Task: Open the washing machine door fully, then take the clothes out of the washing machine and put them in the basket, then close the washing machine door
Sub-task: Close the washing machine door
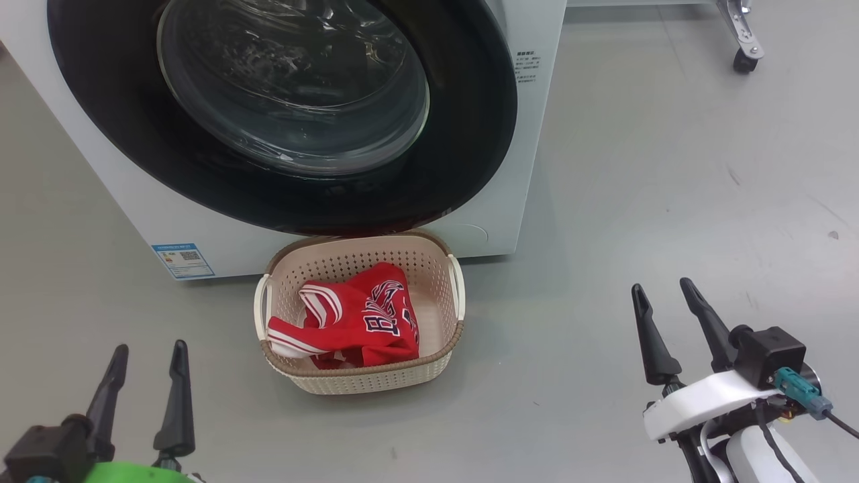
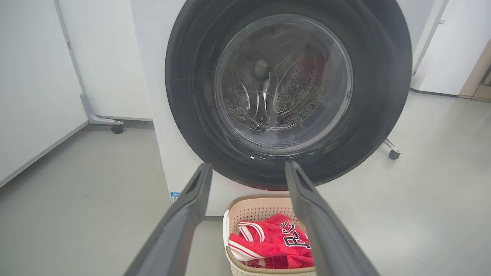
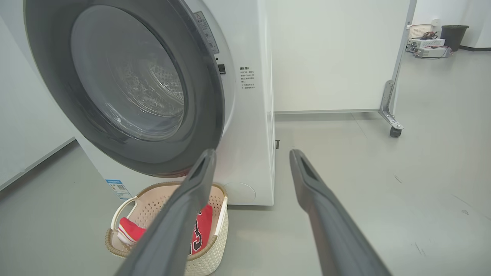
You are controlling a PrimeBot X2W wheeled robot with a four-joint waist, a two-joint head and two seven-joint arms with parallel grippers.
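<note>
A white front-loading washing machine [image 1: 510, 168] stands on a grey floor [image 1: 671, 168]. Its washing machine door [image 1: 470, 134], a glossy black ring around a bulging glass bowl, stands ajar. It is not latched.

The basket [image 1: 362, 386], cream with a woven brown rim, sits on the floor just in front of the machine, under the door's lower edge. The clothes [image 1: 362, 322], red with white stripes and lettering, lie crumpled inside it. A faint red tint shows through the glass, and whether it is more cloth or a reflection cannot be told.

The left pincer [image 1: 150, 347] and right pincer [image 1: 662, 286] hover low, well apart from the basket, one on each side of it. Both have their fingers spread and carry nothing.

The clothes look light, soft and limp, so they would sag and trail. A raised fold on top is the best place to pinch.

The door looks stiff and slick, so its outer rim would likely give the surest purchase.

Open floor lies on the robot's right. The basket rim crowds the door's lower edge, and a wheeled frame [image 1: 745, 60] stands far behind.
</note>
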